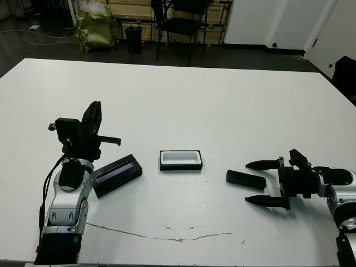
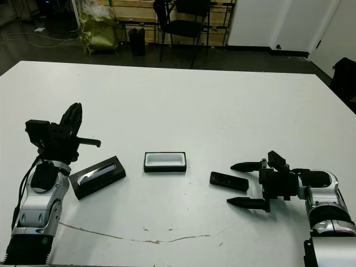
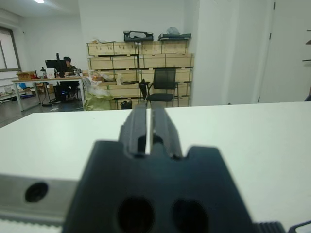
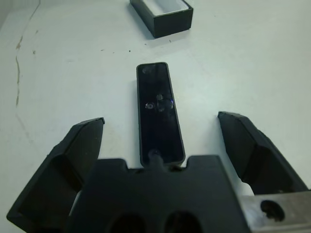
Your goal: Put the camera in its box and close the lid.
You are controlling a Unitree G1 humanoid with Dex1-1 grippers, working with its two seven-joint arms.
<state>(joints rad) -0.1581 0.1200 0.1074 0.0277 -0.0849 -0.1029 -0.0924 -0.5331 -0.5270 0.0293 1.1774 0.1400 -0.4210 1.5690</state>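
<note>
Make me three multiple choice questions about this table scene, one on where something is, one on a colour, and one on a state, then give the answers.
1. Where does the camera lie?
A. Inside the box
B. On the table between the right gripper's open fingers
C. On top of the lid

2. What colour is the lining of the box?
A. White
B. Red
C. Yellow

3. How is the left gripper?
A. Shut, holding nothing
B. Gripping the lid
C. Wide open

Answers: 1 B, the right gripper straddles it. 2 A, the inside shows white. 3 A, its fingers meet above the lid.
</note>
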